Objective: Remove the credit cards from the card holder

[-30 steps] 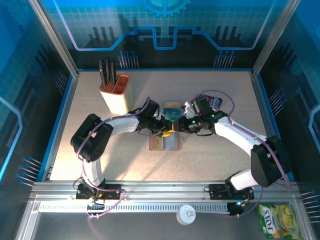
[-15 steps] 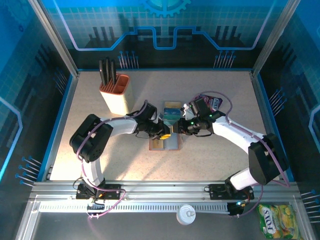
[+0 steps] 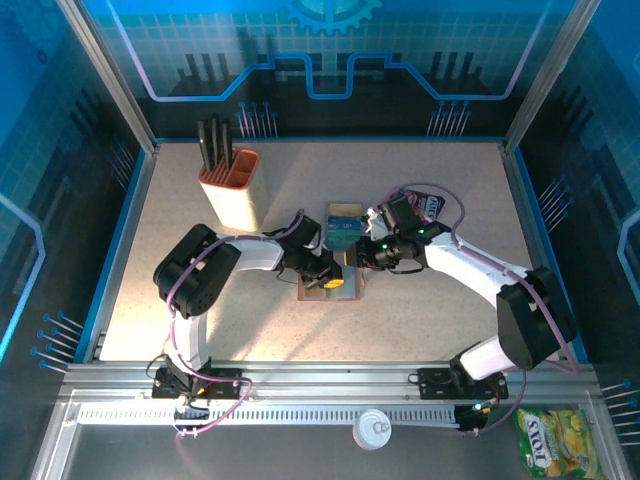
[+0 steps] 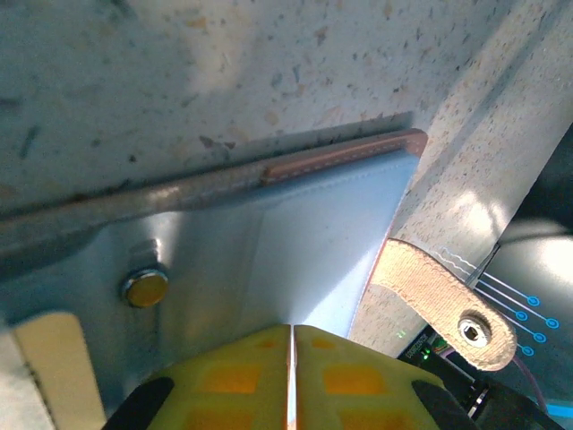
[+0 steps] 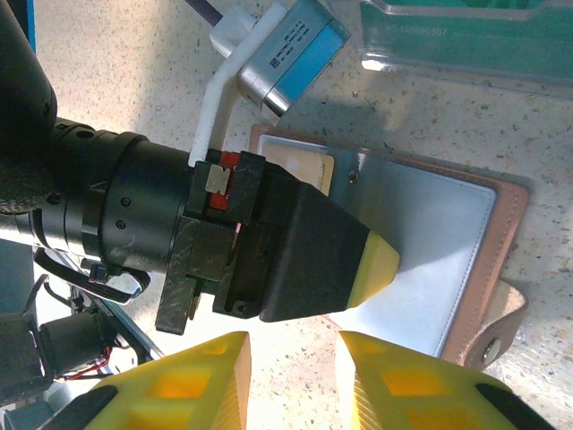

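Surface: speckled beige table (image 3: 250,315) inside a blue-lit enclosure.
Card holder: the brown leather wallet (image 5: 430,224) lies open and flat mid-table, grey-blue lining up, with its strap tab (image 4: 445,300) hanging off one edge.
Left gripper (image 4: 291,376): the yellow fingertips are pressed together with nothing between them and the tip rests on the lining, likely pinning the wallet so it cannot slide or fold.
Right gripper (image 5: 291,381): the fingers are spread and hover just beside the wallet's edge, probably lined up to reach for a card.
Credit card: one yellow-tan card (image 5: 302,170) sits in the pocket near the snap stud (image 4: 145,288) and is not yet out.
Clear plastic case (image 5: 466,36): holds something teal and lies just beyond the wallet; its embossed line is too blurred to read.
Camera module label (image 5: 291,54): the print is too small to read.
Snack bag (image 3: 545,440): yellow, lying off the table by the front rail; the letters look like "SOY".
Knife block (image 3: 230,190): well apart at far left, with no writing seen.
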